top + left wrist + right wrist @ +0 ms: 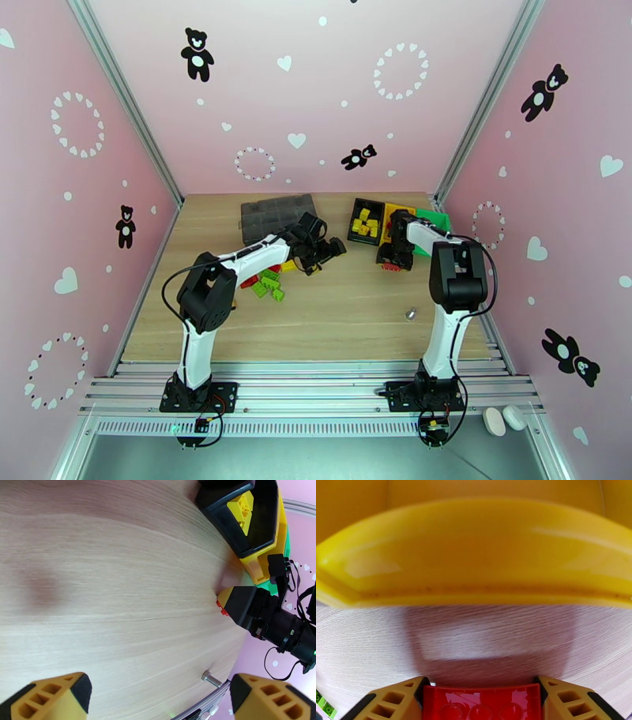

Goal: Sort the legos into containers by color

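My right gripper (482, 707) is shut on a red lego (482, 700), low over the table just in front of the yellow container (474, 559). From above, that gripper (393, 262) sits at the near side of the joined containers: black (353, 223) holding yellow legos (365, 222), yellow (388, 223), green (434, 220). My left gripper (328, 251) hovers mid-table, open, with nothing between its fingers (51, 695). Its camera sees the red lego (222, 608) in the right gripper's tip. A pile of green, red and yellow legos (268, 283) lies under the left arm.
A flat dark grey organizer box (275, 215) lies at the back, left of the containers. A small metal bolt (411, 313) rests on the table near the right arm. Pink walls close in the table on three sides.
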### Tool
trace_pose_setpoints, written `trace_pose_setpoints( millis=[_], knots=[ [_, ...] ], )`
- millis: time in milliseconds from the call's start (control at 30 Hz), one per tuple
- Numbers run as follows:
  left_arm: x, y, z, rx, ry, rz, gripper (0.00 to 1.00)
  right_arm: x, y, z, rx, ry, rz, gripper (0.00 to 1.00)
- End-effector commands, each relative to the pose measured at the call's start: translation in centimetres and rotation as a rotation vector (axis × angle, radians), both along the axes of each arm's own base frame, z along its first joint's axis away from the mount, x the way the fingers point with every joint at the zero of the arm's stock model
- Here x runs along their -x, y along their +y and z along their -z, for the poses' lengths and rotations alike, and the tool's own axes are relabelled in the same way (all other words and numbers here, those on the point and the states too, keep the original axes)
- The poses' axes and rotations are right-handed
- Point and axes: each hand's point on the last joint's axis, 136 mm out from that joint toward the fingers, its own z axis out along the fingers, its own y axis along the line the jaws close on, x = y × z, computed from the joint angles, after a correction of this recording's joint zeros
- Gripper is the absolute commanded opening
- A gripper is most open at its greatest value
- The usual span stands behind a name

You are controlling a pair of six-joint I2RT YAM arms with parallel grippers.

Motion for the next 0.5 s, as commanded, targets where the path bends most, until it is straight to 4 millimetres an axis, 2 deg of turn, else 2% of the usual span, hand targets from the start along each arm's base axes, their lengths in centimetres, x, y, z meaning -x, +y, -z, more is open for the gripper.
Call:
trace_pose_setpoints(
  millis=[0,200,300,467],
  knots=[
    [-0.7,0.7,-2.0,0.011,-0.046,-0.017,0.98,1.1,0.3,0.0,-0.010,0.051,0.007,0.62],
    [-2.0,-0.5,-2.6,0.026,-0.054,0.013,0.98,-0.9,0.3,-4.2,-0.009,-0.047,0.006,0.60],
    [-3.1,-2.2,-3.5,0.065,-0.063,0.050,0.98,-2.3,-0.1,-6.3,-0.005,-0.093,0.014,0.60],
    [-4.6,-6.2,-4.8,0.134,-0.062,0.138,0.98,-4.9,-1.2,-8.6,0.009,-0.154,0.056,0.60]
  ],
)
